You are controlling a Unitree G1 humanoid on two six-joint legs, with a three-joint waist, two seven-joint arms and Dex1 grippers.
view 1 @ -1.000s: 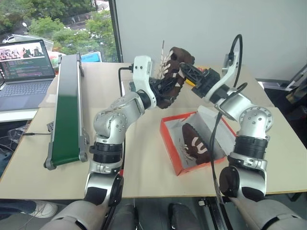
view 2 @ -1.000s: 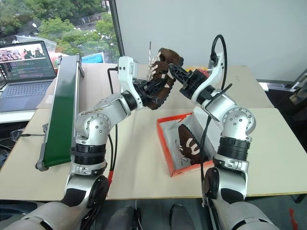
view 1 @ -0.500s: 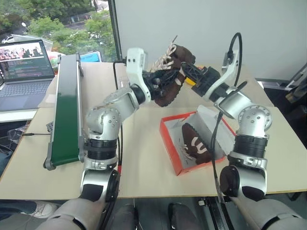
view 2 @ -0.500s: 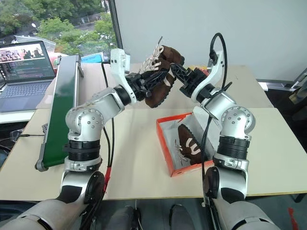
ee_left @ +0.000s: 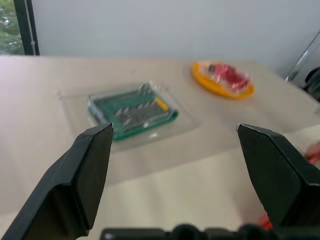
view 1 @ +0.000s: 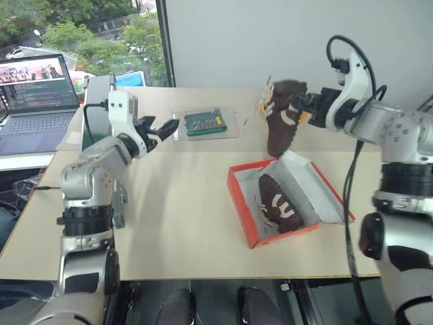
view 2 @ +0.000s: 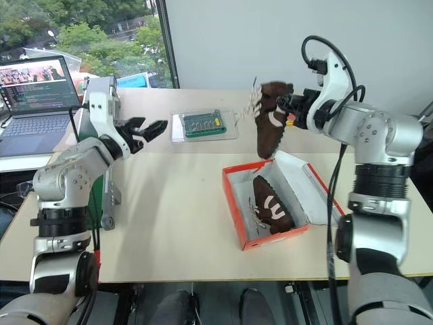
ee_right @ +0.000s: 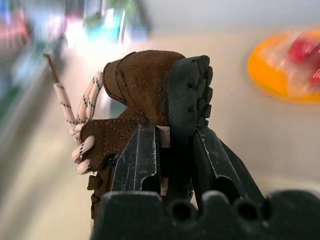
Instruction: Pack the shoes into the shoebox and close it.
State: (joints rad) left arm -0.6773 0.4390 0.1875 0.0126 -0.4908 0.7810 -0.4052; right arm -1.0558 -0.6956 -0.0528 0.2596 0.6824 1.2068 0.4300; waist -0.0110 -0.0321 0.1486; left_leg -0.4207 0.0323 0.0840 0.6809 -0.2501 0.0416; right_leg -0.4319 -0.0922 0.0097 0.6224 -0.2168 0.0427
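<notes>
The right hand [view 2: 287, 108] is clamped on the heel of one brown shoe [view 2: 269, 125], holding it toe-down in the air above the far end of the open shoebox [view 2: 233, 203]. The other shoe [view 2: 269, 205] lies inside the shoebox on white paper. The left hand [view 2: 145, 128] hangs empty, fingers spread wide, well left of the shoebox, near a clear tray with a green board [view 2: 200, 124]. No lettering is readable anywhere

Shoe [view 1: 281, 125] now off left pincer [view 1: 162, 128], solely in right pincer [ee_right: 172, 150].
</notes>
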